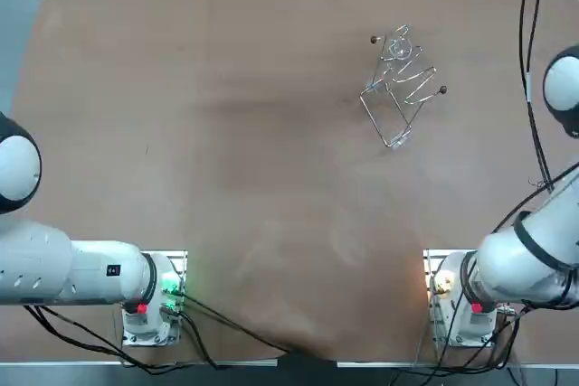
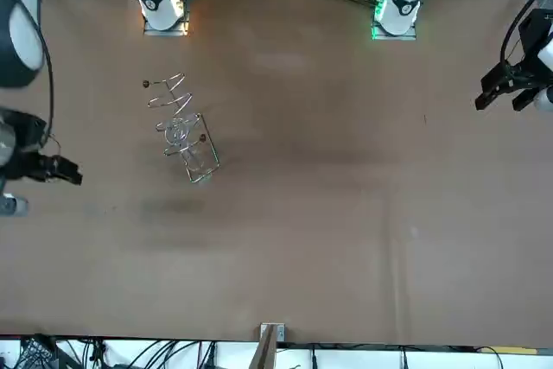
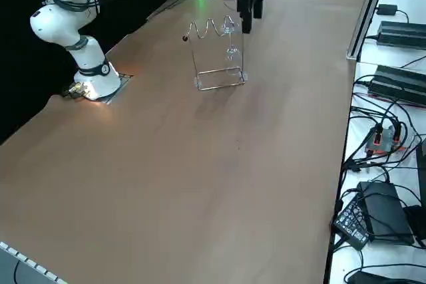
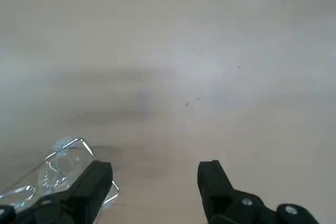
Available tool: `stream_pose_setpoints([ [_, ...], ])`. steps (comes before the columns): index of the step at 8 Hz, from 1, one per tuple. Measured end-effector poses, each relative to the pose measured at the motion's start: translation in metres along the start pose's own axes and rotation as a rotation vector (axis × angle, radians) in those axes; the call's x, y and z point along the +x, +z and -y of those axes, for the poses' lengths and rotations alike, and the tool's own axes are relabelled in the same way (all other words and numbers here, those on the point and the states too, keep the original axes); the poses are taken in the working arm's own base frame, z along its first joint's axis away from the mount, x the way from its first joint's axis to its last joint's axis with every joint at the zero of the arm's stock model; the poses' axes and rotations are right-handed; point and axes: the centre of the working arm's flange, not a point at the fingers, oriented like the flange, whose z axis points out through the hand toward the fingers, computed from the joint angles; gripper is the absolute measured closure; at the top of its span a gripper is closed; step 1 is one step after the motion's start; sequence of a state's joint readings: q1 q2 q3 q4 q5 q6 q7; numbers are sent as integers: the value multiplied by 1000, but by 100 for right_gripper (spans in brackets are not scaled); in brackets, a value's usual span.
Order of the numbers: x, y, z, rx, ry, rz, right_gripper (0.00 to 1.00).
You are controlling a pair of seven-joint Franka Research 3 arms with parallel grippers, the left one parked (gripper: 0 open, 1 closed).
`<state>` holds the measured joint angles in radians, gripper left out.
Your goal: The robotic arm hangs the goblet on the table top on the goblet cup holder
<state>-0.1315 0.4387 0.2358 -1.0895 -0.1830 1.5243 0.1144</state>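
A clear glass goblet (image 1: 398,47) (image 2: 177,134) (image 3: 231,31) hangs in the wire cup holder (image 1: 395,108) (image 2: 201,167) (image 3: 219,79), which stands on the brown table towards its far right. My right gripper (image 2: 71,174) is off to the side of the holder near the table's right edge, apart from it. In the wrist view the gripper (image 4: 155,170) is open, with nothing between its black fingers (image 4: 97,179). The holder (image 4: 84,145) and the goblet (image 4: 59,162) show just beyond one finger.
The arm bases (image 1: 457,300) (image 1: 154,300) are bolted at the near table edge. Black boxes and cables (image 3: 399,84) lie on a white ledge past the far edge. A small metal bracket (image 2: 270,332) sits mid-way along that edge.
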Motion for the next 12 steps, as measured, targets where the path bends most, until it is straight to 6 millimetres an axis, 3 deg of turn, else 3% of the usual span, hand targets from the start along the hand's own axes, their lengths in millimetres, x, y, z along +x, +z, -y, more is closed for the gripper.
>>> stream_pose_setpoints([
  [2,-33,-23,6,38,0,5,0],
  [4,-57,-24,6,46,9,34,0],
  [8,-72,-13,-7,68,56,73,0],
  [12,-79,-8,-6,77,81,95,0],
])
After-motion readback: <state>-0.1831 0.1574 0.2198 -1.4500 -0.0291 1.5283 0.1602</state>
